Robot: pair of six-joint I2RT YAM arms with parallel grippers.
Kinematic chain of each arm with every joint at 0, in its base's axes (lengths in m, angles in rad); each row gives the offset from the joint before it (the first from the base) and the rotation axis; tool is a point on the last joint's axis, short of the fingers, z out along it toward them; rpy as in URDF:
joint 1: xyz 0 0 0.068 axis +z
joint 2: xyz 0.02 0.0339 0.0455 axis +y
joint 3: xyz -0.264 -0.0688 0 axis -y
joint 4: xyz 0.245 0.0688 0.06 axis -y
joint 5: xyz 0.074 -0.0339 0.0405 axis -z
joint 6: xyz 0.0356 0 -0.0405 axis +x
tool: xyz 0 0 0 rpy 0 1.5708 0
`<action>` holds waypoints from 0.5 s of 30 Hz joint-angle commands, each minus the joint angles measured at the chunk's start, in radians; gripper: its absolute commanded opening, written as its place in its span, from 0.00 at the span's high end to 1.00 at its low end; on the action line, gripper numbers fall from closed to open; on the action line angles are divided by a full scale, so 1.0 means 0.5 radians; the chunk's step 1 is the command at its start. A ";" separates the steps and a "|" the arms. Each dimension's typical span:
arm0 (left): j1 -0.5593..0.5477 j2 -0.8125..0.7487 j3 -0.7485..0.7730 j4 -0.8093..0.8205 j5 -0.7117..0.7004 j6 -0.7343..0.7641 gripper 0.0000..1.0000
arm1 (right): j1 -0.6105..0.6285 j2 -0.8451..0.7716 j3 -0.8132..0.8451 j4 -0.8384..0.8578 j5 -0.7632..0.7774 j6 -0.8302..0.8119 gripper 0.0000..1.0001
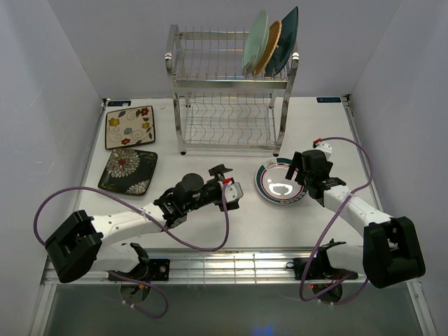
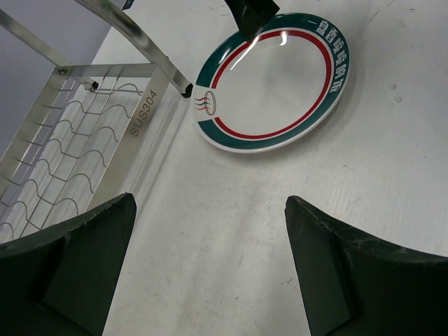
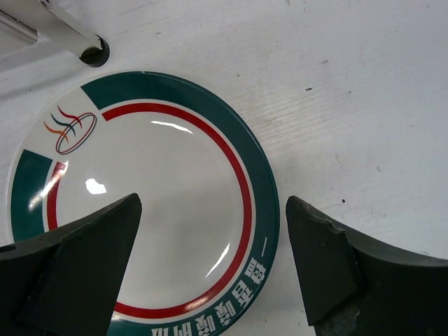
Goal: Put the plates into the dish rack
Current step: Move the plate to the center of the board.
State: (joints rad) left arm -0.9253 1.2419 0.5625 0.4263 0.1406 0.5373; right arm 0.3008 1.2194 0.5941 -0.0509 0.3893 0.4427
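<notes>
At the back of the white surface (image 1: 210, 234) stands the dish rack (image 1: 224, 112). Its upper tier holds three upright plates at the right end: pale green plate (image 1: 254, 40), woven plate (image 1: 270, 43) and teal plate (image 1: 287, 35). The cream floral plate (image 1: 129, 127) and dark floral plate (image 1: 127, 171) lie flat at left. The green-rimmed plate (image 3: 161, 210) lies flat by the rack's foot, below the right pincer (image 3: 210, 231), which is spread wide and empty. The left pincer (image 2: 210, 238) is likewise released.

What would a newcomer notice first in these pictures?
The shiny steel dish rack at the back of the table, with three plates standing upright at the right end of its upper tier. Next, the white plate with green rim and red ring lying flat before the rack, the open right end effector hovering over it.
</notes>
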 commanded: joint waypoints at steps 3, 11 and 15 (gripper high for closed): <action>-0.024 -0.045 0.013 0.019 -0.039 0.051 0.02 | -0.065 0.006 0.002 0.077 -0.048 0.069 0.11; -0.085 0.023 -0.027 0.190 -0.201 0.091 0.02 | -0.227 0.120 -0.084 0.359 -0.312 0.133 0.12; -0.156 0.056 -0.085 0.288 -0.250 0.168 0.02 | -0.325 0.200 -0.087 0.418 -0.416 0.142 0.12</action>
State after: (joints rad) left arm -0.9779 1.2633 0.5442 0.5114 0.0505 0.5854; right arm 0.1673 1.2987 0.5587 0.0776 0.2523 0.4969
